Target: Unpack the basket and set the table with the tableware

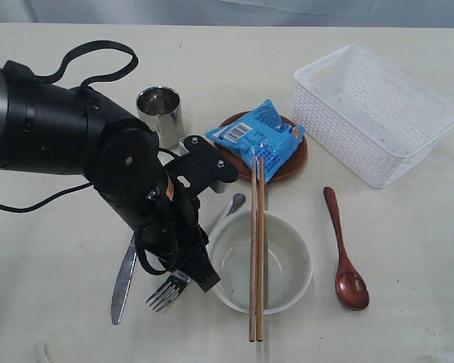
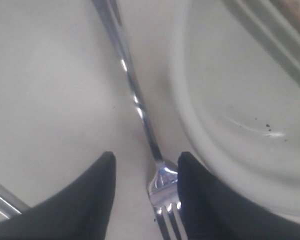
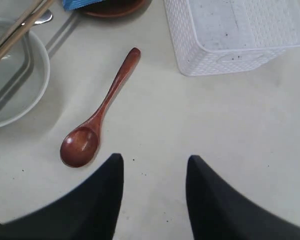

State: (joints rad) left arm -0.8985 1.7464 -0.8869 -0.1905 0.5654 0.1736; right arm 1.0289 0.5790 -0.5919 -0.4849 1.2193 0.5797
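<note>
Fork (image 1: 166, 291) flat on the pale surface (image 1: 408, 265), just beside the off-white bowl (image 1: 221, 246), prongs pointing away from the brown plate (image 1: 296, 160). Left gripper (image 2: 146, 162) low over the fork, black fingers (image 2: 97, 200) part open, one on each side of the thin neck just above the prongs. One finger very close to the fork's head; touching or not, hard to tell. Knife (image 1: 122, 283) flat on the surface, on the far side of the fork from the bowl, its upper end hidden under the black arm. Two wooden chopsticks (image 1: 257, 249) side by side across the top of the bowl, from rim to rim, far ends reaching over the edge of the plate. Blue snack packet (image 1: 259, 136) lying on the plate. Shiny steel cup (image 1: 160, 112) upright near the plate, just behind the arm. Dark wooden spoon (image 1: 344, 249) flat on the surface on the other side of the bowl, a little apart from it, handle pointing toward the basket. White basket (image 1: 340, 144) upright at the back right of the surface, its bare floor showing with a few small specks. Right gripper (image 3: 154, 165) over bare surface near the spoon's scoop, fingers spread apart, not touching the spoon.
</note>
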